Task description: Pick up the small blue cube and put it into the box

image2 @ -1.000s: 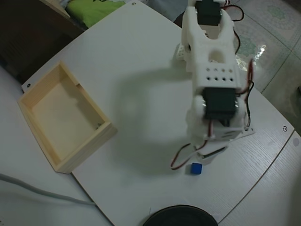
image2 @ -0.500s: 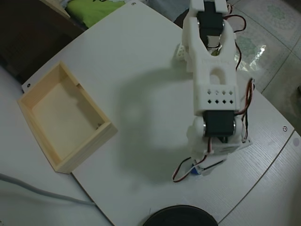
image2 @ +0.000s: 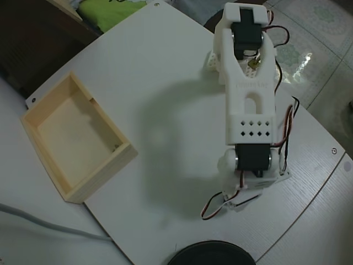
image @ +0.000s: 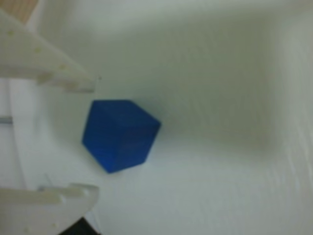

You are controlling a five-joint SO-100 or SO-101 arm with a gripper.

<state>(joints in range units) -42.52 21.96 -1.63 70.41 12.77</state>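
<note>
Closing squarely matters most: in the wrist view the small bright-blue cube [image: 121, 135] sits on the white table [image: 220, 186] between the spread white fingers [image: 49, 68] of the released gripper [image: 90, 137], touching neither. Overhead, the arm hides it; the pale wooden box [image2: 33, 118] lies well apart.

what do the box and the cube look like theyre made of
Box: pale unfinished wood, likely, with thin matte walls and faint grain. Cube: solid blue with plain, slightly dull faces, probably plastic or painted wood; the blurred wrist view leaves that open.
</note>
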